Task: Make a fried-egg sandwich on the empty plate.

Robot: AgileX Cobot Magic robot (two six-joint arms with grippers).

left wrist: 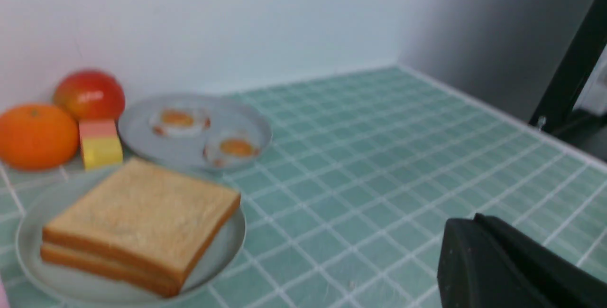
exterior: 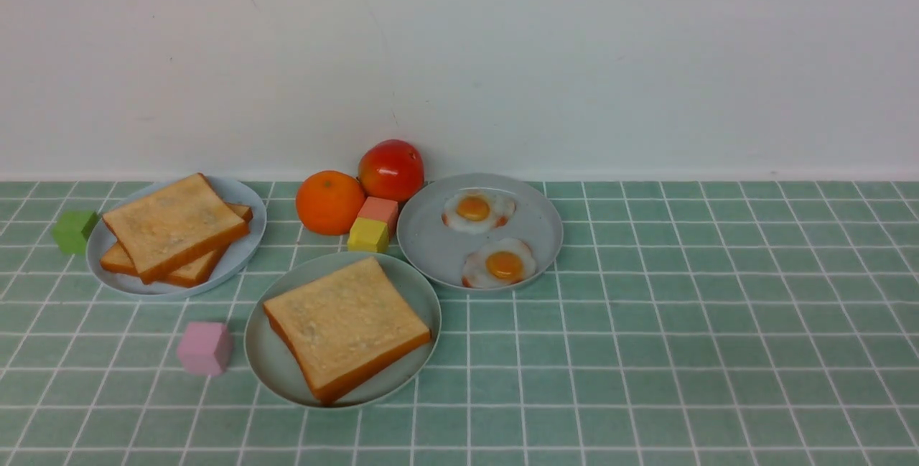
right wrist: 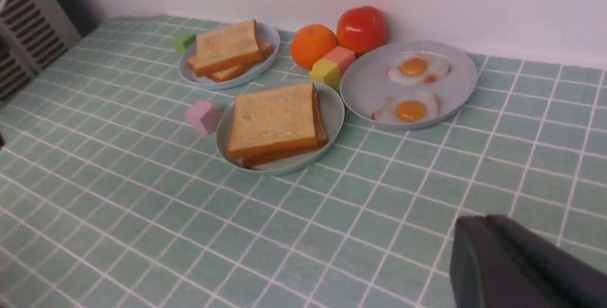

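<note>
You have two square golden-brown toast slices with darker crusts (exterior: 348, 322) stacked on the round pale mint-green plate (exterior: 276, 365), near the tabletop's front edge, left of its middle; whether an egg lies between them, you cannot tell. Towards the back edge, the round grey plate (exterior: 431, 236) carries two white fried eggs with orange yolks (exterior: 505, 265). Your left gripper (left wrist: 474, 222) and right gripper (right wrist: 483, 222) both have their jaws pressed together, holding nothing.
</note>
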